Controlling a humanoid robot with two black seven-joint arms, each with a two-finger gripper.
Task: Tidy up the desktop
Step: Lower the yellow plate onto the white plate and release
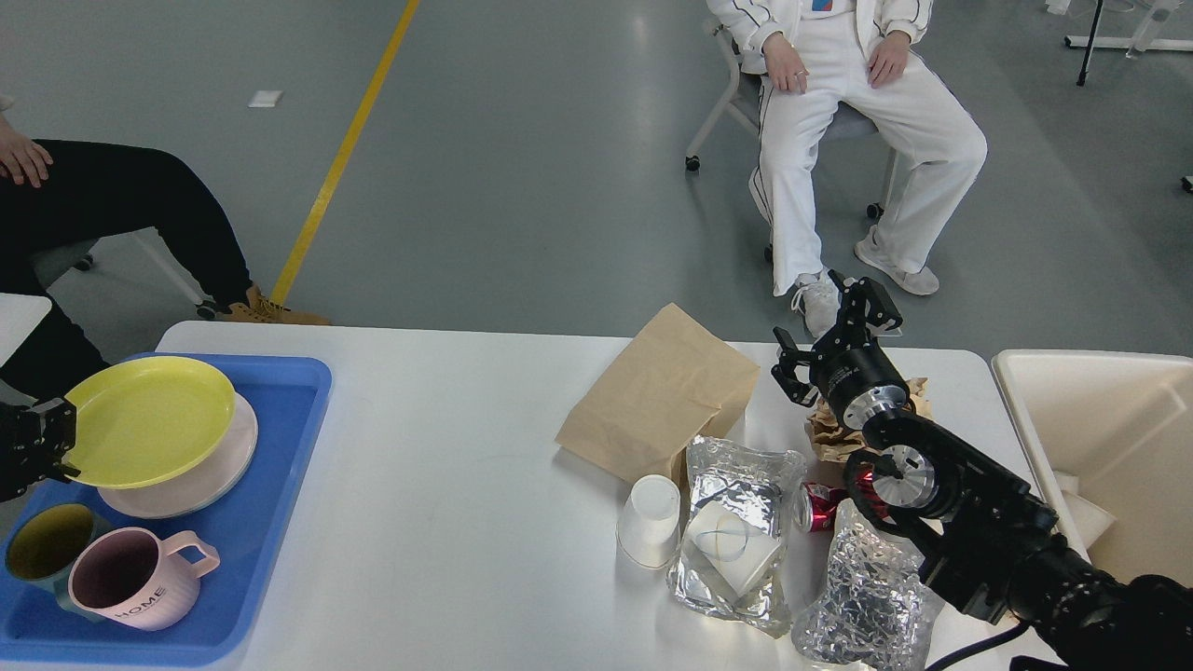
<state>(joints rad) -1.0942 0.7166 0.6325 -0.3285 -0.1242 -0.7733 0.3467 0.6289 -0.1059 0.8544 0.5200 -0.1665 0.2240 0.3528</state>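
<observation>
The white desktop [447, 485] spans the view. At its left edge my left gripper [45, 445] is shut on the rim of a yellow plate [149, 419], which is tilted just above a pale plate [200, 477] in the blue tray [284, 438]. My right gripper [831, 337] hangs open with nothing in it, above crumpled brown paper [832, 436] at the right. Near it lie a brown paper bag [657, 396], a tipped white paper cup [650, 517], two foil bags [736, 536] [867, 596] and a red can [820, 505].
A pink mug [135, 578] and a green mug [42, 545] stand in the tray's front left. A cream bin [1109, 438] sits off the table's right end. Two seated people are beyond the far edge.
</observation>
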